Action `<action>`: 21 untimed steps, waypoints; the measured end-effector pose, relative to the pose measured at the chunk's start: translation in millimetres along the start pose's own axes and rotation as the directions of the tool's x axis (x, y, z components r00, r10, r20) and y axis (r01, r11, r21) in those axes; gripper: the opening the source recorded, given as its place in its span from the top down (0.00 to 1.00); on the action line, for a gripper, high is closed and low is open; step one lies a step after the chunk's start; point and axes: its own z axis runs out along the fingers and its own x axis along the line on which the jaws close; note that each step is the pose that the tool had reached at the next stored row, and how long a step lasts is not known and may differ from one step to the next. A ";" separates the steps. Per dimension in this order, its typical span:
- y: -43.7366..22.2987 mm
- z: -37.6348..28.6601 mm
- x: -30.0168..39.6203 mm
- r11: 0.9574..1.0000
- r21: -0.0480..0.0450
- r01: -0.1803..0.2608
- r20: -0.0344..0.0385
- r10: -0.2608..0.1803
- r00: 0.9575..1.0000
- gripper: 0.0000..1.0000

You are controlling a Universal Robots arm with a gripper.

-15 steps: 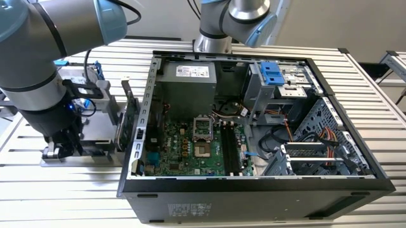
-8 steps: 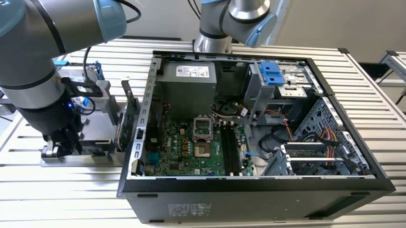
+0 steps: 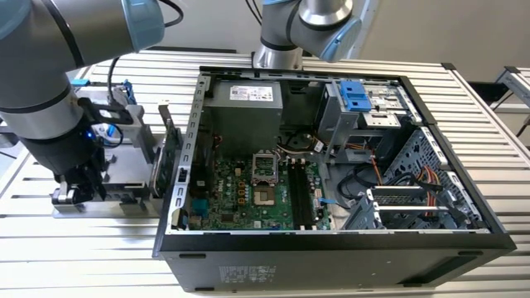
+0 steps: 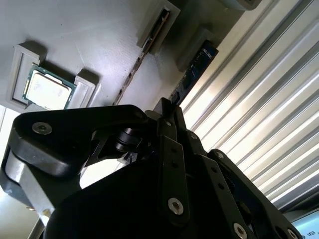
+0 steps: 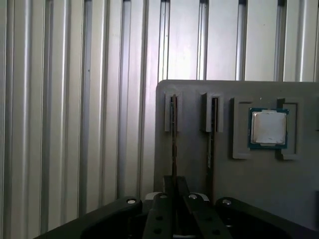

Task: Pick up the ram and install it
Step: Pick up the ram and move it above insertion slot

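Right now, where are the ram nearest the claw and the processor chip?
ram (image 5: 173, 139) nearest the claw (image 5: 175, 181): first wrist view, on its thin edge.
processor chip (image 5: 269, 127): first wrist view, on its silver lid.

Open computer case (image 3: 331, 264) on slatted table (image 3: 83, 261), motherboard (image 3: 240, 198) inside, processor (image 5: 268, 128) on grey tray (image 5: 239, 184)

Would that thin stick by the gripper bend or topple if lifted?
The ram looks like a flat circuit board, so it is probably stiff and light. Being thin and standing on edge in the tray, it would likely topple unsupported.
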 end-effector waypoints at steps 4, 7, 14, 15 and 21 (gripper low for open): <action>0.1 -2.8 0.0 1.000 0.000 0.000 0.000 0.000 1.000 1.00; 0.1 -5.2 0.1 1.000 0.000 0.000 0.000 0.000 1.000 1.00; 0.3 -8.5 0.2 1.000 0.000 0.000 0.000 0.000 1.000 1.00; 0.4 -8.8 0.1 1.000 0.000 0.000 0.000 0.000 1.000 1.00; 0.5 -11.1 0.2 1.000 0.000 0.000 0.000 0.000 1.000 1.00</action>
